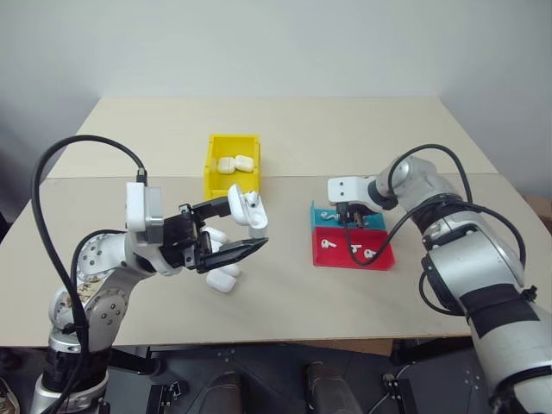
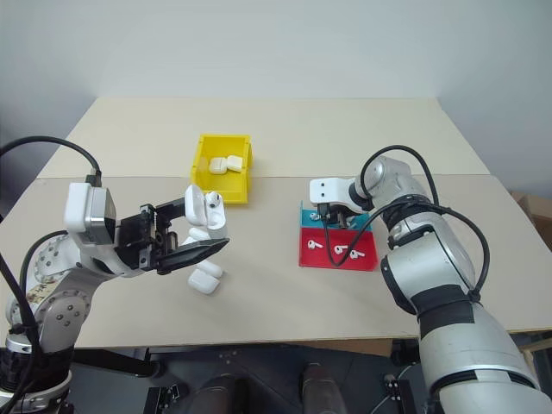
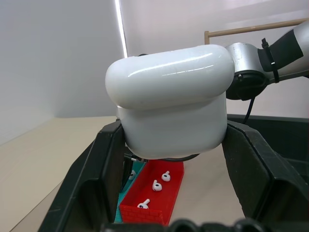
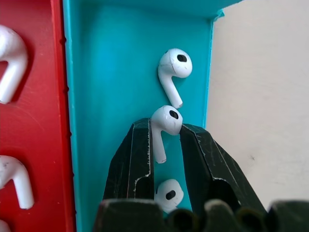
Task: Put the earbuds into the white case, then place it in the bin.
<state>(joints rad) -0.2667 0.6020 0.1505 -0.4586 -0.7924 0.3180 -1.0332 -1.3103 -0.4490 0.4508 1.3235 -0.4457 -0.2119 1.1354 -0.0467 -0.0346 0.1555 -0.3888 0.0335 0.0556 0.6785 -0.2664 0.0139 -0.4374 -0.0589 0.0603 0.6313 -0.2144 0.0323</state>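
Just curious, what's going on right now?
Left hand holds white case aloft. Right hand closing around an earbud in blue tray. Nothing blocking.
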